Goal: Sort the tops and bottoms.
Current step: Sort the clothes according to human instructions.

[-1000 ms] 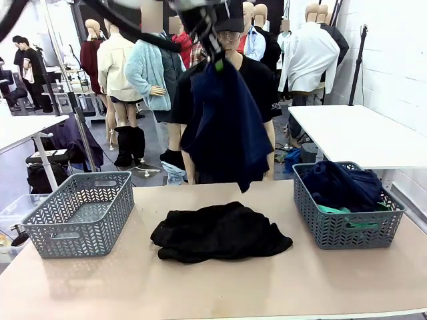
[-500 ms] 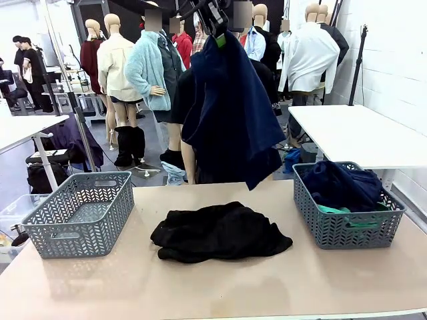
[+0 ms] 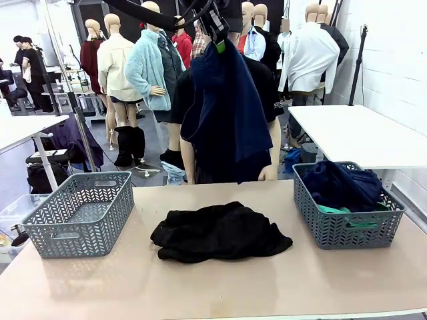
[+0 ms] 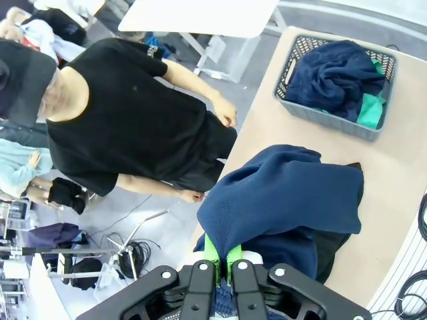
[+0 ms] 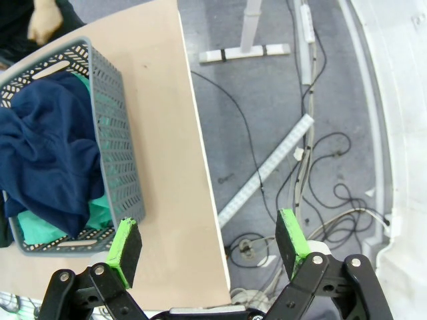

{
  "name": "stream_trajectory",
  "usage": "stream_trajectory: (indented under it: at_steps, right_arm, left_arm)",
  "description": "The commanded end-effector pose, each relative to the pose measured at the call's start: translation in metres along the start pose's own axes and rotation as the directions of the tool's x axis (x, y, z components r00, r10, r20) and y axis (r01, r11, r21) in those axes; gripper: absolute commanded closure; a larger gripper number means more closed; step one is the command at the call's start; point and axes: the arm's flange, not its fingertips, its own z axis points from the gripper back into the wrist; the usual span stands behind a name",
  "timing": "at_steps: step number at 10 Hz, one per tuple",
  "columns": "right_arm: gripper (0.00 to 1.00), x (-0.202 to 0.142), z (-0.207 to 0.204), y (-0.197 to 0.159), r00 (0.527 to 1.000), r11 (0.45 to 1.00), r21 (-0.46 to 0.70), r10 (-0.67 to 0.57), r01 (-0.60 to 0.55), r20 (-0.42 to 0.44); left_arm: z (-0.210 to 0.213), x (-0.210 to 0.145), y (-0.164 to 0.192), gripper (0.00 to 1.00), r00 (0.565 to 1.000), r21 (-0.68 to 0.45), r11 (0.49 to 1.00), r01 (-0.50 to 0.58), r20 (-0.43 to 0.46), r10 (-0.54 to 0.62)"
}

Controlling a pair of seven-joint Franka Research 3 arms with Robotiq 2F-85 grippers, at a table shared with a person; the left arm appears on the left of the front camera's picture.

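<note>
Mid-table lies a black garment, with a grey basket at 9 o'clock. At 3 o'clock the second basket holds a navy shirt over a green shirt; the right gripper hangs near it, jaws spread wide, empty. At 12 o'clock, high up, the left gripper pinches a dark blue garment dangling before a person

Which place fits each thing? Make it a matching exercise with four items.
1 navy garment by the person
2 black garment
3 green garment
4 left basket

A on the middle of the table
B at that table's left end
C in the right basket
D hanging from the left gripper

Pairs: 1-D, 2-A, 3-C, 4-B
</note>
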Motion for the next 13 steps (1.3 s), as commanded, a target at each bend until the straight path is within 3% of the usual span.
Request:
stream_trajectory:
  at_steps: [1,13]
  right_arm:
    - [0.00,-0.0002,-0.0003,-0.0005,1.000,1.000,-0.015,0.006,-0.006,-0.009]
    - [0.00,-0.0002,-0.0003,-0.0005,1.000,1.000,-0.015,0.006,-0.006,-0.009]
  left_arm:
    - [0.0064,0.0039,0.0049,1.00,1.000,0.012,1.000,-0.001,0.014,0.001]
    - [0.0064,0.0039,0.0049,1.00,1.000,0.012,1.000,-0.001,0.014,0.001]
